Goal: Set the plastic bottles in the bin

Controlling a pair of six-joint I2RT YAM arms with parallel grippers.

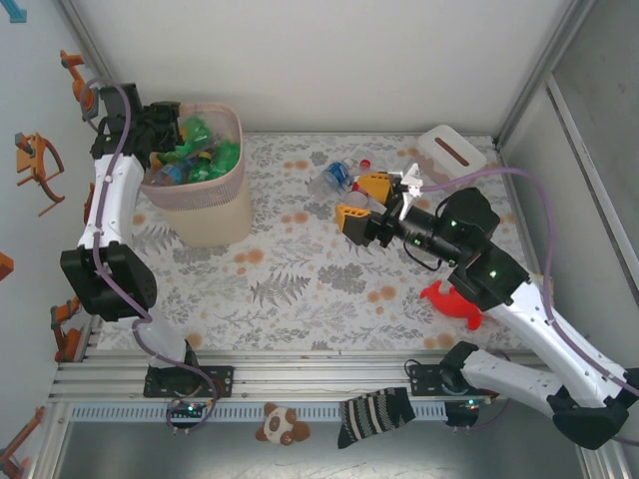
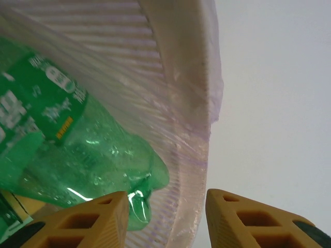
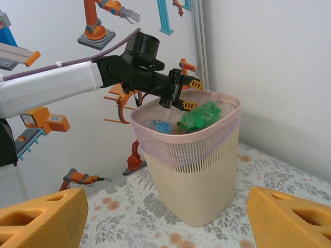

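Floral-patterned table [image 1: 300,289], white walls behind. The bin [image 1: 215,215] stands at the far left with green plastic bottles [image 1: 205,150] heaped inside. The left fingers [image 2: 88,222] hang at its rim, slightly parted and gripping nothing, just beside one bottle's base. The right fingers [image 3: 46,217] are spread wide and empty, near clear bottles [image 1: 334,180] lying mid-table.

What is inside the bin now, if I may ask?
Inside the bin, green bottles are heaped to the pink liner, with a clear blue-marked bottle beside them. Whatever lies beneath that top layer is covered.
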